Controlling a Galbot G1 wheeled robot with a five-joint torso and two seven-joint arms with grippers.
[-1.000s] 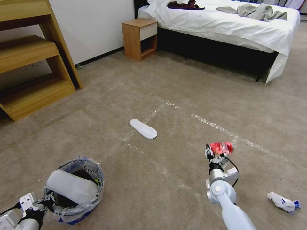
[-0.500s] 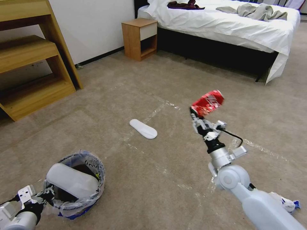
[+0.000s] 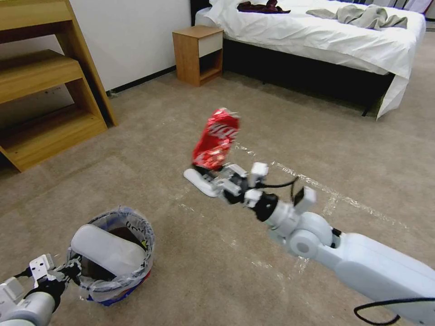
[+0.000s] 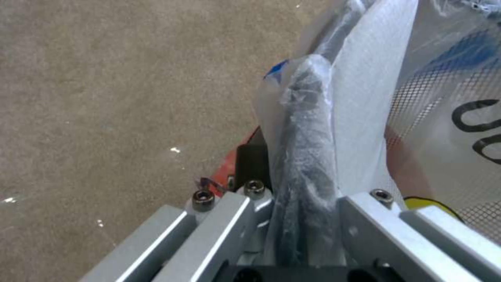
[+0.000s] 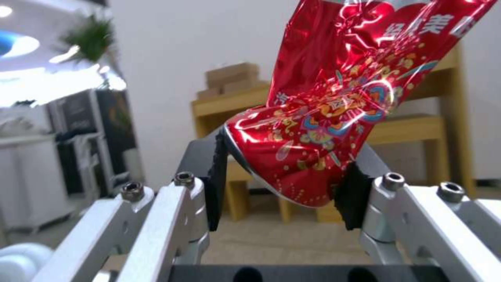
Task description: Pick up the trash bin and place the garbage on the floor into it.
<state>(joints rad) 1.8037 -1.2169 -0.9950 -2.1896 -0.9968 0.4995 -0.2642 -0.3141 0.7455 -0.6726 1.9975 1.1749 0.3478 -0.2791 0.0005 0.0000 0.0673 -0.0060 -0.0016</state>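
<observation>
— Far left?
— Left gripper (image 3: 68,270) clamped on the trash bin (image 3: 113,253) rim, bin low above the floor (image 3: 226,271).
— And right?
— Right gripper (image 3: 217,174) pinching the crushed red can (image 3: 215,138) — aloft, over a white insole (image 3: 199,181).

The crushed red soda can (image 5: 334,113) carries Chinese characters (only "美" reads clearly) toward one o'clock; the bin liner's (image 4: 469,117) black lettering is unreadable.

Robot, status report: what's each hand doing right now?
Right tool shut on crushed can, raised. Left tool shut on trash bin rim. Insole on carpet.
</observation>
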